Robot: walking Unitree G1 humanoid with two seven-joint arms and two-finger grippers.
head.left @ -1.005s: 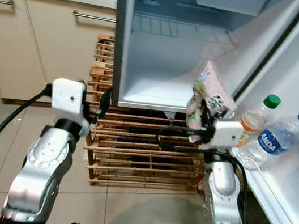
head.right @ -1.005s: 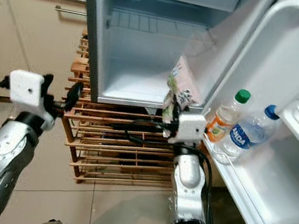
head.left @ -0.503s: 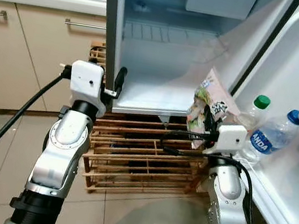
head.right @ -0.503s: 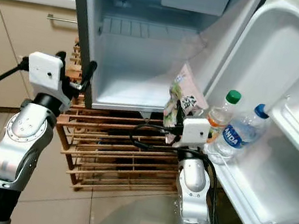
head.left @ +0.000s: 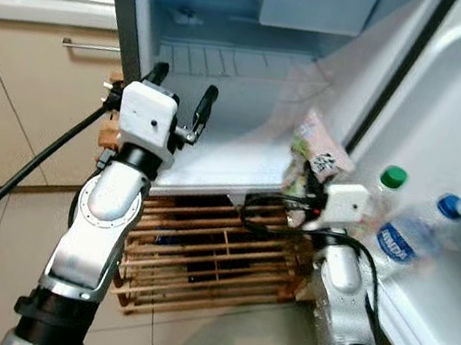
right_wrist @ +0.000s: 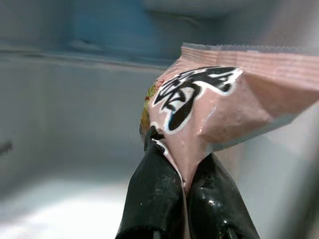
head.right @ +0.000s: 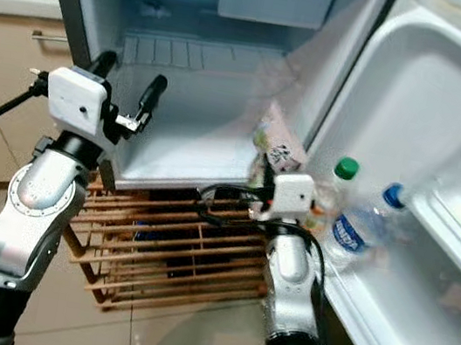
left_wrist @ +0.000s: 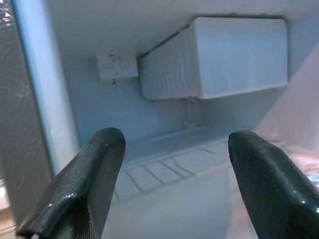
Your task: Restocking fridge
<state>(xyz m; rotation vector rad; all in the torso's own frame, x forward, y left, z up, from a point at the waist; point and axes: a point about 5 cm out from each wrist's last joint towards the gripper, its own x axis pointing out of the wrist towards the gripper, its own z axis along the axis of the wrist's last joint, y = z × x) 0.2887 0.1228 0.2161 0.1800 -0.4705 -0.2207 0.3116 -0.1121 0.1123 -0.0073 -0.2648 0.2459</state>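
At the front edge of the fridge floor (head.left: 212,174), on its right side, the right gripper (head.left: 306,178) holds a pink snack packet (head.left: 316,147) upright, its two black fingers (right_wrist: 159,199) pinched tight on the packet's lower seam. The packet now stands over the front right corner of the floor, just inside the opening, nearer the cabinet than a second ago. The left gripper (head.left: 179,100) has risen from beside the rack to the left edge of the fridge opening; its fingers (left_wrist: 87,181) are spread wide with nothing between them, pointing into the cabinet toward the white freezer box (left_wrist: 219,57) and the thermostat dial (left_wrist: 117,66). The whole view has shifted as the robot has moved closer, so the counter (head.left: 29,1) has slid toward the upper left corner. In the lower shelf of the open door (head.left: 447,306) stand a green-capped bottle (head.left: 387,190) and, just beside it, a blue-capped water bottle (head.left: 410,234), both to the right of the packet.
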